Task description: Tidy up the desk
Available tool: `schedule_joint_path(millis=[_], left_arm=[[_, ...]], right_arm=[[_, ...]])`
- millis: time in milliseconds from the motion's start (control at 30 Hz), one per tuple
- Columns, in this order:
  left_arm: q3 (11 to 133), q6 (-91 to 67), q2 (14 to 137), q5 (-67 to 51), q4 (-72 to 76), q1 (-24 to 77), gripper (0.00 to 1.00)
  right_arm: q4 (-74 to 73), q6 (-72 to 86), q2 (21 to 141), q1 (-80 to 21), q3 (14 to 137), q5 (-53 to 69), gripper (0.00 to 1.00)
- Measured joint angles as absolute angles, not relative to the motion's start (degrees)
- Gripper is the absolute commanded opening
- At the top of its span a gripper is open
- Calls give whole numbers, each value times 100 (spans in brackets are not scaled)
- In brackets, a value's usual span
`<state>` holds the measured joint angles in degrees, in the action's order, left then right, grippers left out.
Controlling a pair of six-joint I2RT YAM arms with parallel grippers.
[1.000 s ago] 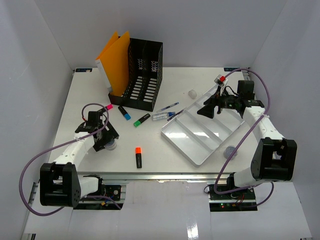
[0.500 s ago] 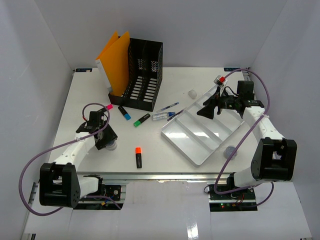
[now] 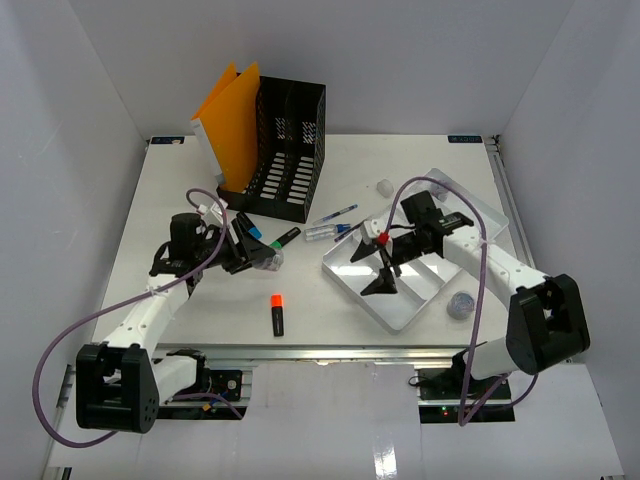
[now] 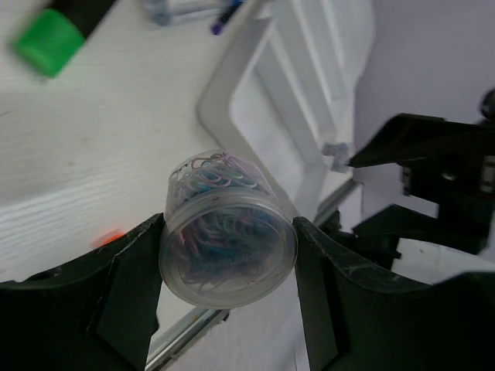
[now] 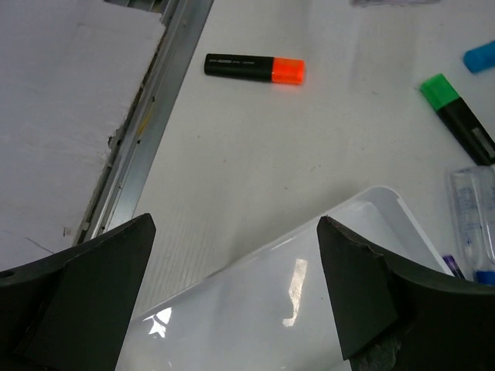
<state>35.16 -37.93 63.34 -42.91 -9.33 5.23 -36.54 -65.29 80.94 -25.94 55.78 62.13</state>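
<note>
My left gripper (image 3: 257, 259) is shut on a clear round jar of coloured paper clips (image 4: 228, 232), held above the white desk (image 3: 380, 160) left of the white compartmented tray (image 3: 345, 280). In the left wrist view the jar sits between both fingers, with the tray (image 4: 302, 93) beyond it. My right gripper (image 3: 372, 267) hangs open over the tray's near-left end. Nothing lies between its fingers (image 5: 93, 286), only the tray's bare floor (image 5: 255, 317).
An orange highlighter (image 3: 277, 312) lies near the front rail (image 5: 155, 116). A green highlighter (image 3: 284, 238), a blue one (image 3: 248, 226) and pens (image 3: 335, 214) lie before the black file holder (image 3: 285, 150) with orange folders (image 3: 232, 120). A small round container (image 3: 460, 304) sits right of the tray.
My left gripper closed on the jar, lifted it and carried it right, toward the tray. My right arm swung from the tray's far side to its near-left end.
</note>
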Motion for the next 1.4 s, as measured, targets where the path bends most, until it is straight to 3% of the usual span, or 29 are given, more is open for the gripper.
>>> schedule_joint_path(millis=[233,433,567,1000,1167,1267,1400], left_arm=[[2759,-5008,6535,-5770,2073,845,0],[2272,-6529,7304,-5928,4634,1178,0],[2202,-7095,7685,-5867,5682,1350,0],[2213,-7591,8121,-5693,6642,1554,0],[2213,-7596,8134,-5659,6654,1572,0],[2213,-7596,8134,-5652,6653,1592,0],[2217,-7592,8134,-5652,6646,1599,5]], right_arm=[[-1682,-5368,7784,-3427,5255,5401,92],[94,-3501,7879,-4143,5251,4276,90],[501,-2962,8002,-4292,5258,3836,90],[613,-2549,8287,-4522,5478,3810,90],[609,-2560,8296,-4523,5616,3939,98],[606,-2589,8298,-4523,5645,4017,91],[562,-2687,8300,-4523,5649,4124,71]])
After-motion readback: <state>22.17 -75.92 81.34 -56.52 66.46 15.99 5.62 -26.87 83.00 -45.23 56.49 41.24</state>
